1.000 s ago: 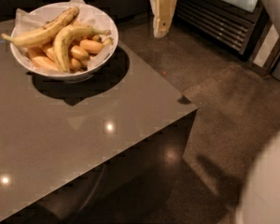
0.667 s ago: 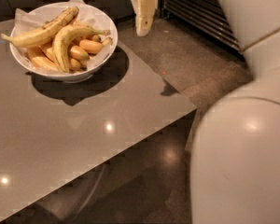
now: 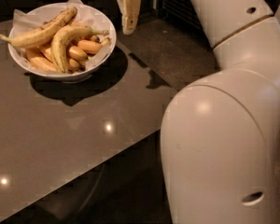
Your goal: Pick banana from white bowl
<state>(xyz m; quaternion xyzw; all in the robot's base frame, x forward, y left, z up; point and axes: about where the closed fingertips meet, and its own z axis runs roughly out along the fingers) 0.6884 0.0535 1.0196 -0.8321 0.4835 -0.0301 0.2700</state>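
End effector: the cream, two-finger end effector [image 3: 128, 29] hangs tip-down at the top of the view, on its own and not touching anything; whether it is released or clenched cannot be told.
Banana: the large, strongly curved yellow banana with a greenish tinge [image 3: 59, 43] lies in the bowl, down and to the picture-left of the end effector, on top of the other fruit.
Banana's axis: it arches like a hook; the long stem points toward the end effector and stops just short of the near rim, while the dark tip curls down to the bowl's front, away from it.
Bowl: the wide, shallow, round white bowl [image 3: 61, 75] stands on the counter just beside the end effector, apart from it; its wall is smooth.
Lining: crinkled white paper [image 3: 22, 20] rises above the rim on the side far from the end effector.
Other fruit: a straighter, brown-flecked long banana [image 3: 41, 30] lies beyond the curved one; short, stubby orange bananas [image 3: 87, 46] lie beneath.
Counter: a glossy grey-brown counter [image 3: 84, 143] shows bright light spots and the bowl's shadow.
Arm: rounded, matte cream arm shells [image 3: 224, 134] fill the side to the picture-right of the end effector.
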